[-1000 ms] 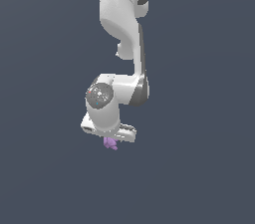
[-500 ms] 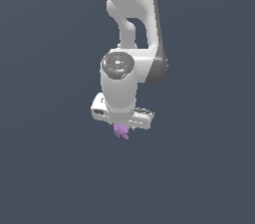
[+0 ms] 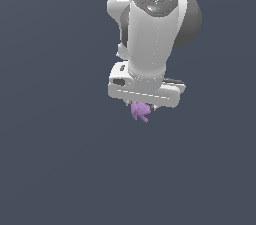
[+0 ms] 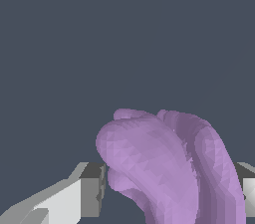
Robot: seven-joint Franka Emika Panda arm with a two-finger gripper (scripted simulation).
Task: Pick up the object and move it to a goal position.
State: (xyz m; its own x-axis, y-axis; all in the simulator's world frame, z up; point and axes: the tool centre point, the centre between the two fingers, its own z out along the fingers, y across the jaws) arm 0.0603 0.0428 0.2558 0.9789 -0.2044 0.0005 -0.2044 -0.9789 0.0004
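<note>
Claw (image 3: 141, 106) pinching object (image 3: 140, 111) (lobes hanging below), apparently clear of any surface.

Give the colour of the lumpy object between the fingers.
Light purple object, clearest in the wrist view.

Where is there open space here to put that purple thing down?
Bare grey floor spreads on every side of the arm and below the purple object. The one crowded spot is the gripper itself, shut on the object.
</note>
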